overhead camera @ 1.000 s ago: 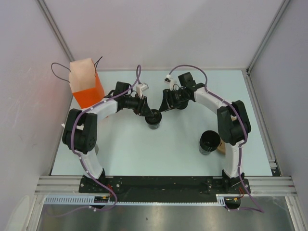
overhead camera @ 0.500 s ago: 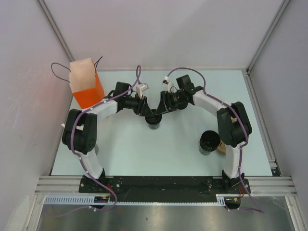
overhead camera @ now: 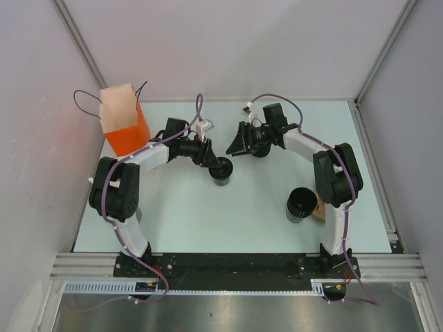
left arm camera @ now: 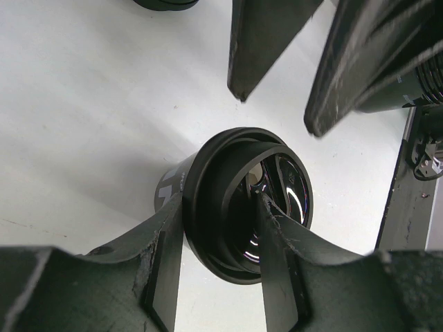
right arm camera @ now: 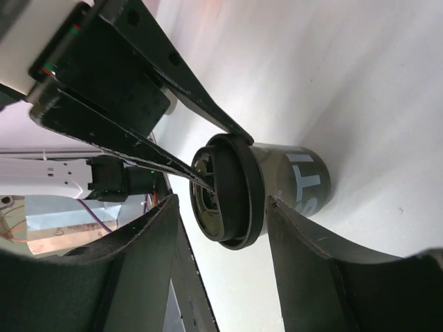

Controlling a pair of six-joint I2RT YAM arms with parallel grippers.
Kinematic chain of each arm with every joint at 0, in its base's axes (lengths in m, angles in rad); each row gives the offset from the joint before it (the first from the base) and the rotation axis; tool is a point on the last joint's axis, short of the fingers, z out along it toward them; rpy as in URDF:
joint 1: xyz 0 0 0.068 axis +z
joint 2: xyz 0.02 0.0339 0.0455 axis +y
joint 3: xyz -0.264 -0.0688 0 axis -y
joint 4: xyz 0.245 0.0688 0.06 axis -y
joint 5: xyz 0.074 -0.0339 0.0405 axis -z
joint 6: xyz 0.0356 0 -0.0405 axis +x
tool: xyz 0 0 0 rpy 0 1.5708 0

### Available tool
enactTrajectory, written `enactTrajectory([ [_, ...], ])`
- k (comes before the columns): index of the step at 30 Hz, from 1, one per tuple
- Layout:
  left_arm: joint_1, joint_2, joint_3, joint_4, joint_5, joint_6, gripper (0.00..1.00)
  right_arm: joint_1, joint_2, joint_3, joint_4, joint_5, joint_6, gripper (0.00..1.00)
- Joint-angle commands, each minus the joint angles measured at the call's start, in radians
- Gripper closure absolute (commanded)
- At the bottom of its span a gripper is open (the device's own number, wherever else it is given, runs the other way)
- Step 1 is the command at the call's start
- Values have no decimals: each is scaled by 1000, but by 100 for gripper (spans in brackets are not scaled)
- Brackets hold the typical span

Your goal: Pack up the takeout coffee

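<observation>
Top external view first: my right claw (overhead camera: 232, 147) was right down on the takeout coffee (overhead camera: 221, 173) half a second ago, and now it's backed off toward 1 o'clock of the cup, clear of it. My left claw (overhead camera: 220, 167) hasn't budged and is the only thing on the cup now. The coffee sits a little toward 12 from the middle of the table. My guess is the two-handed bit is over and the carry is on my left arm: the orange bag (overhead camera: 124, 126) stands at 10 o'clock. The wider black cup (overhead camera: 300, 203) at 4 o'clock isn't mine to touch.

From up there you can't tell how I'm holding it. The left wrist view sorts that out: one finger (left arm camera: 169, 228) is on the outside wall and the other reaches over the rim onto the top, so I'm clamped on the edge of the cup (left arm camera: 201, 173), not around the body. The right wrist view shows the cup from the side, with white lettering on its wall (right arm camera: 297, 180) and a thick black lid band. My right fingers (right arm camera: 149, 249) stand apart on either side, touching nothing. Whether the lid is seated all the way round, I can't say.
</observation>
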Motion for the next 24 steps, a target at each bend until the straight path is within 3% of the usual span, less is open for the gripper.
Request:
enactTrajectory([
  [1, -10, 30, -51, -69, -143, 75, 60, -2, 33, 39, 91, -55, 61, 43],
  [18, -10, 24, -60, -66, -143, 80, 60, 23, 165, 115, 35, -30, 50, 53],
  [24, -10, 26, -52, -78, -157, 83, 60, 41, 168, 135, -92, 23, -37, 56],
])
